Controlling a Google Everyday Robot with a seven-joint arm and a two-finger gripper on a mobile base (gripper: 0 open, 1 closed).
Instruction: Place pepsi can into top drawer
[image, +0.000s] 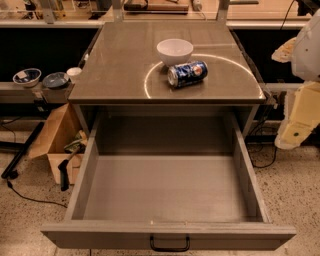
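The pepsi can (187, 73), blue with a red-and-white logo and silver ends, lies on its side on the grey cabinet top (120, 70), just in front of a white bowl (174, 51). The top drawer (165, 187) is pulled fully open below the cabinet top. Its plain grey inside holds nothing, and its small black handle (170, 244) is at the front panel. My gripper (298, 117), a cream-coloured part under a white arm section, hangs at the right edge of the view. It is off to the right of the cabinet, well apart from the can and holding nothing I can see.
An open cardboard box (62, 142) with tools stands on the floor left of the drawer. Small bowls (27, 77) sit on a low shelf at the far left. Cables run along the speckled floor on both sides. A counter edge runs behind the cabinet.
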